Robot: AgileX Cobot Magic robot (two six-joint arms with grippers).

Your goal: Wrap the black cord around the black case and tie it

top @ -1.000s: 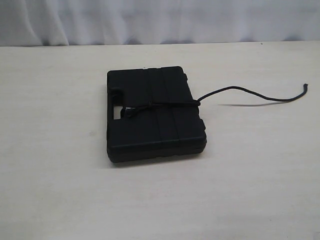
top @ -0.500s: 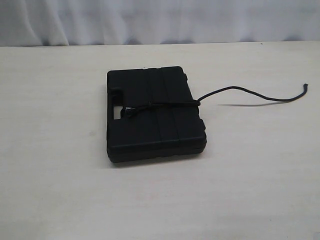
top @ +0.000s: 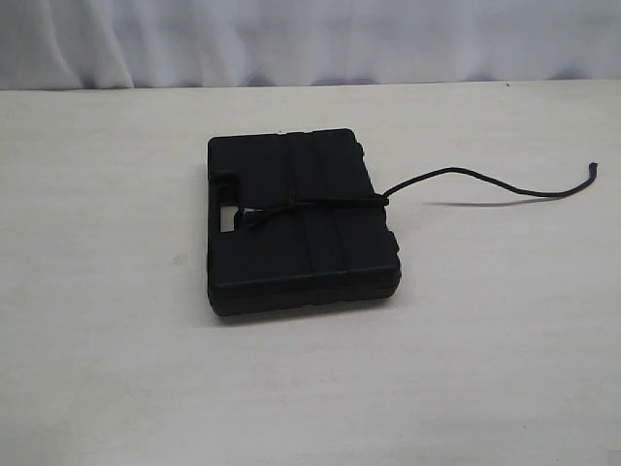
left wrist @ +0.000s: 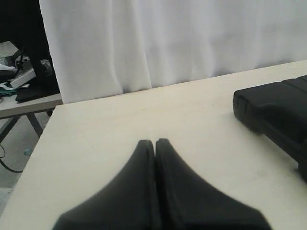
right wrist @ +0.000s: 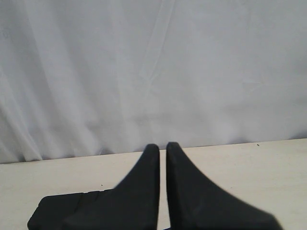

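Note:
The black case [top: 299, 221] lies flat at the middle of the table. The black cord [top: 330, 202] runs across its lid to a knot [top: 264, 214] by the handle cut-out, and its loose tail [top: 505, 186] trails off to the right, ending in a raised tip [top: 593, 169]. Neither arm shows in the exterior view. My left gripper [left wrist: 155, 142] is shut and empty over bare table, with a corner of the case [left wrist: 273, 111] off to one side. My right gripper [right wrist: 162, 145] is shut with a thin slit between its fingers, holding nothing, and the case [right wrist: 53, 211] is partly behind one finger.
A pale table [top: 116, 369] spreads around the case on all sides. A white curtain [top: 310, 39] hangs behind its far edge. In the left wrist view, a cluttered bench [left wrist: 19, 81] stands beyond the table's corner.

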